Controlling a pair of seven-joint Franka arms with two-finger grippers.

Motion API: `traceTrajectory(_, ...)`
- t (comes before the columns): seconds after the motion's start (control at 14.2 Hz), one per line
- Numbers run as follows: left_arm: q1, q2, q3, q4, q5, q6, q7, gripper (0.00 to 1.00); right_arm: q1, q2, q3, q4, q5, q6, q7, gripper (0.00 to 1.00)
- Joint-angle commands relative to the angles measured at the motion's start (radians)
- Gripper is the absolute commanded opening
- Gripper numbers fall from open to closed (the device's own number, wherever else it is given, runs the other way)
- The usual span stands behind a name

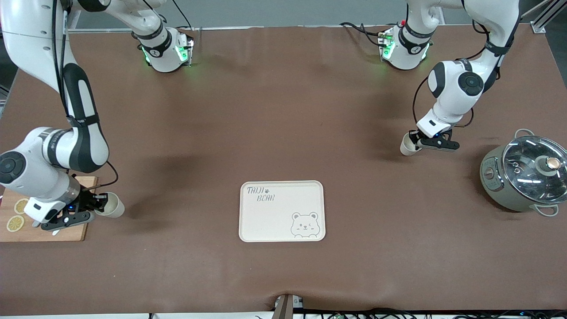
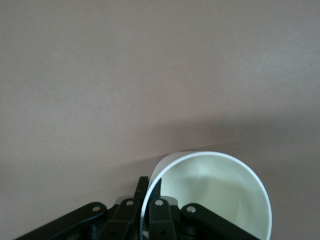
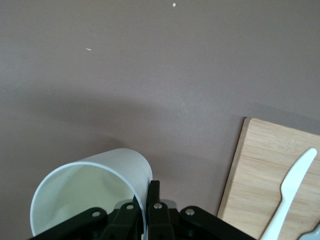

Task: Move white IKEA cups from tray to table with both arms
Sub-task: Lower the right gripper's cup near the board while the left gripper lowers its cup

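Observation:
My right gripper point(image 1: 100, 203) is shut on the rim of one white IKEA cup point(image 1: 113, 205), one finger inside and one outside. It holds the cup tilted over the brown table beside the wooden board, at the right arm's end. The right wrist view shows this cup point(image 3: 87, 192) pinched by the gripper point(image 3: 148, 192). My left gripper point(image 1: 417, 141) is shut on the rim of the other white cup point(image 1: 407, 145), held tilted over the table at the left arm's end. The left wrist view shows that cup point(image 2: 215, 192) in the gripper point(image 2: 150, 184).
A cream tray with a bear drawing point(image 1: 282, 211) lies mid-table, nearer the front camera. A wooden board point(image 1: 66, 235) with lemon slices point(image 1: 21, 206) and a white plastic knife point(image 3: 290, 185) lies under the right arm. A pot with a glass lid point(image 1: 525, 173) stands near the left arm's end.

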Motion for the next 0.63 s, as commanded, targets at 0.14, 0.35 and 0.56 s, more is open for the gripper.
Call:
traceTrajectory(0.14, 0.003, 0.031, -0.055, 0.017, -0.045, 0.025, 0.020, 1.00, -0.035, 0.029, 0.021, -0.003, 0.013, 0.046, -0.021, 0.00)
traceTrajectory(0.35, 0.006, 0.033, -0.053, 0.017, -0.048, 0.028, 0.023, 1.00, -0.038, 0.046, 0.024, -0.003, 0.116, 0.054, -0.039, 0.00)
traceTrajectory(0.56, 0.036, 0.031, -0.055, 0.017, -0.045, 0.028, 0.043, 1.00, -0.038, 0.069, 0.024, -0.003, 0.229, 0.054, -0.091, 0.00)
